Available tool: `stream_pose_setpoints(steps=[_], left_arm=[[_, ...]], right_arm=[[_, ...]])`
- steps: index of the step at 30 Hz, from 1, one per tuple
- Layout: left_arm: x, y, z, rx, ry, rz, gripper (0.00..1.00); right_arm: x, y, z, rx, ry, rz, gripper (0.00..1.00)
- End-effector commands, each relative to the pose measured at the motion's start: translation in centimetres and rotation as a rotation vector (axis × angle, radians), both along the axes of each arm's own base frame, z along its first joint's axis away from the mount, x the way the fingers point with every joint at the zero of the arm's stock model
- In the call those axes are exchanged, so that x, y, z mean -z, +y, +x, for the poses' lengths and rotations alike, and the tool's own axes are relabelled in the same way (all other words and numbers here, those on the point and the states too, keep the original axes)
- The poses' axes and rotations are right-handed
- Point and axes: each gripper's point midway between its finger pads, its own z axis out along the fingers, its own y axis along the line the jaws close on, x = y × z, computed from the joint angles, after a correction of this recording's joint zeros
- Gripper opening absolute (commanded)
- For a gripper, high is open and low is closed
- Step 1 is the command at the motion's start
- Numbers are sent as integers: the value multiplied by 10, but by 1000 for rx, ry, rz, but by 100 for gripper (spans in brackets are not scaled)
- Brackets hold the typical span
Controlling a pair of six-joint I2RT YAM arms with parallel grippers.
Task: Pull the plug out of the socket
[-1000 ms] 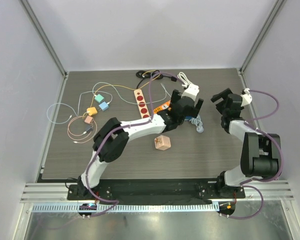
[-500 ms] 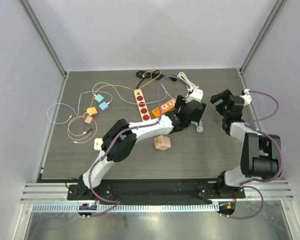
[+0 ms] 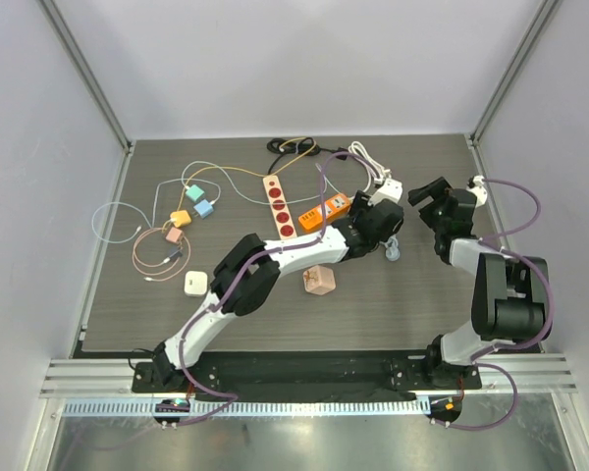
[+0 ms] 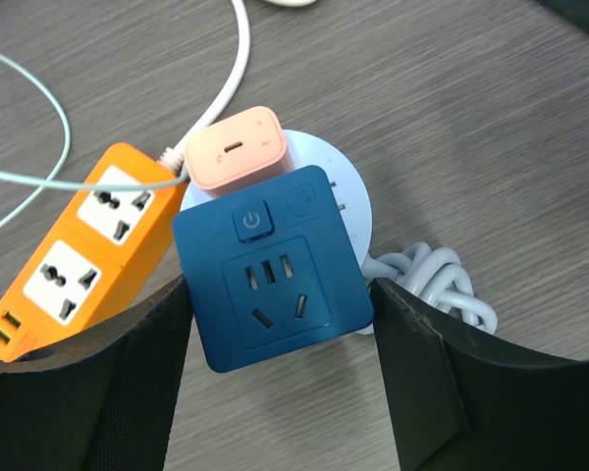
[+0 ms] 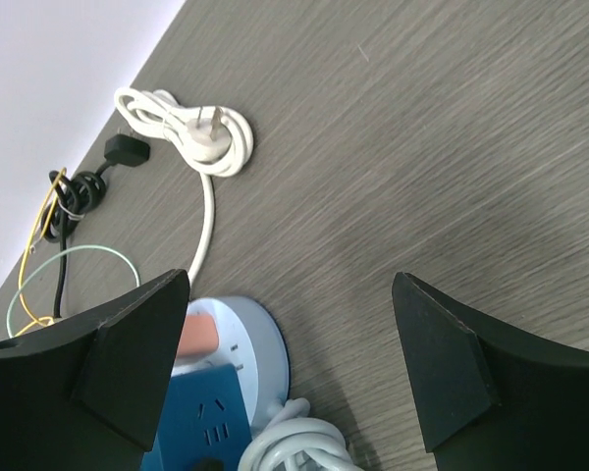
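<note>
Left claw (image 4: 280,294) open astride blue socket (image 4: 270,270), nothing gripped; right claw (image 5: 293,285) wide, empty. Risk: squeeze lands off-centre or snags orange strip (image 4: 88,245) — socket twists, pink plug (image 4: 238,147) stays seated.

We look down on a dark wood-grain table (image 3: 412,304) boxed in by plain pale walls: a back wall (image 3: 304,59), a left wall (image 3: 29,196) and a right wall (image 3: 574,147). A left post (image 3: 86,74) and a right post (image 3: 510,69), both metal, rise from the back corners. Along the near edge runs a white slotted strip (image 3: 304,407), then a dull metal sheet (image 3: 304,446). The light is soft and even.
</note>
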Motion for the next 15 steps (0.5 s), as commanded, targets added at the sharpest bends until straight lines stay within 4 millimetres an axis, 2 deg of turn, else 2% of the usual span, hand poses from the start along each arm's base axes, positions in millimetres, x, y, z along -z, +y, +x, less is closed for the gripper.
stream_pose_setpoints(steps=[1,2,6,7,9,10,11,13,14,15], left_arm=[[-10,-9,7,10,-29,-6,69],[-10,-9,7,13,-28,-5,67],[-16,-15,7,65,-26,-6,39],[-17,-14,9,81,-21,-4,25],[-29,-12,9,100,-19,-28,2],[-22,-7,8,119,-2,-39,0],[-38,-6,8,139,-14,-80,0],[-48,-4,11,188,-23,-150,0],[-49,3,9,202,-21,-162,0],[-50,6,9,213,-22,-174,0]], right_arm=[[-13,6,11,-33,-54,22,90],[-12,6,12,-35,-51,23,90],[-9,10,14,-60,-44,31,90],[-8,13,15,-72,-43,33,90],[-6,19,17,-116,-35,44,91],[-6,23,18,-140,-35,50,92],[-9,31,20,-182,-43,63,92],[-7,37,23,-221,-45,86,92],[-8,41,25,-239,-51,99,91],[-10,47,25,-272,-55,118,87]])
